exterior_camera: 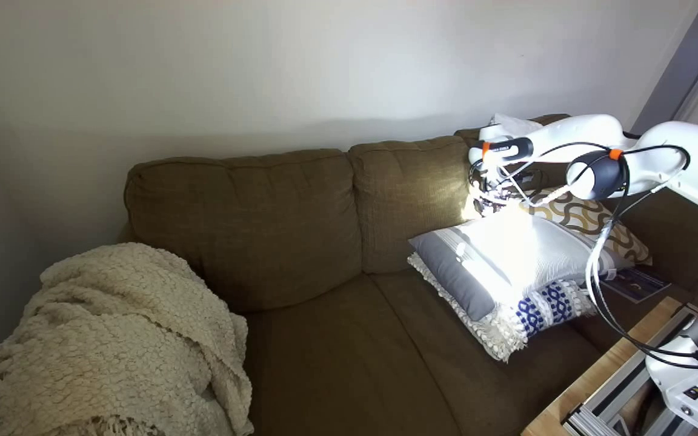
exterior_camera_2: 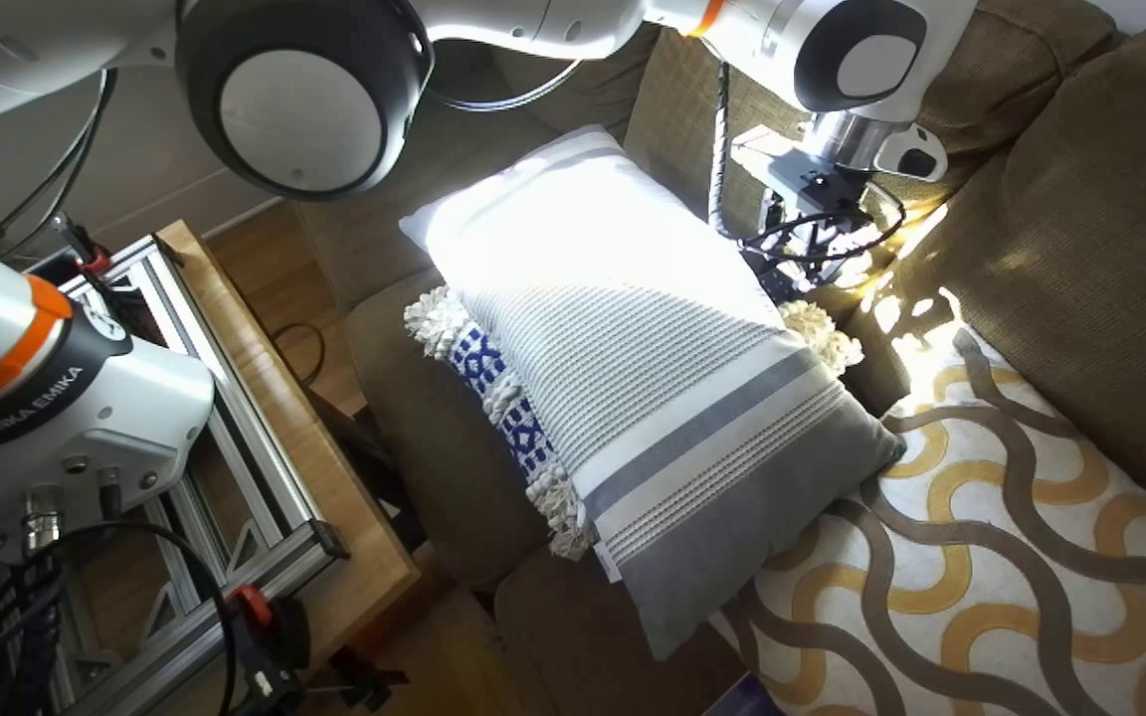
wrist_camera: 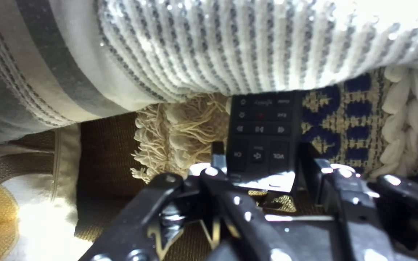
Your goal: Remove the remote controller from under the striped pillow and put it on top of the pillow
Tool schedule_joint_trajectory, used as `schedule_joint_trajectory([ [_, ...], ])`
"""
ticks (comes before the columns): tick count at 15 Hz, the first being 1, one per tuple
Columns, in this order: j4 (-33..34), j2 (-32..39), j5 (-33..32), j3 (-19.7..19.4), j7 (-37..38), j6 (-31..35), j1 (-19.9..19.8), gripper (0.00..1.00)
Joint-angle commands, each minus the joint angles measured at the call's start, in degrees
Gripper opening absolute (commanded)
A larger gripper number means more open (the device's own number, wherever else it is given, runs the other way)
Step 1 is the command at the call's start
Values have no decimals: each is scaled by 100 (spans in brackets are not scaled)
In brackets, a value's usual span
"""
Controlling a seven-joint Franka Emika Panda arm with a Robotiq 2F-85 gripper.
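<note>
Pincer [wrist_camera: 261, 163]: pinching the remote [wrist_camera: 261, 123] by its two long sides, one finger along each; in both exterior views it is on the side of the pile away from the desk [exterior_camera_2: 334, 487], near the back of the couch [exterior_camera: 325, 363]
Remote: black, buttons facing up; it lies between the striped pillow [exterior_camera_2: 633, 378] and the blue pillow [exterior_camera: 546, 310], one end covered, the other out in the open
Striped pillow: top of the pile, beyond the long edge of the desk; grey ends, strong glare on the white part
Blue pillow: underneath; its pattern and fringe show toward the desk's long edge
Curvy pillow [exterior_camera_2: 991, 557]: brown and yellow on white; just beside one grey end
Printed sheet [exterior_camera: 638, 284]: on the couch, just beyond a corner of the desk
Blanket [exterior_camera: 119, 345]: cream; heaped at the couch's end, well apart from the desk
</note>
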Motion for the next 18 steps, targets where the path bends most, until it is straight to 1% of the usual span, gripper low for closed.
schedule_joint_trajectory([
  [1,-19,58,-101,8,82,25,3,79],
  [2,-105,44,-106,23,50,100,10,81],
  [5,-333,9,-124,45,-3,356,39,99],
  [13,-775,30,-166,19,-13,1020,84,100],
  [18,-894,32,-150,26,-45,1170,74,100],
])
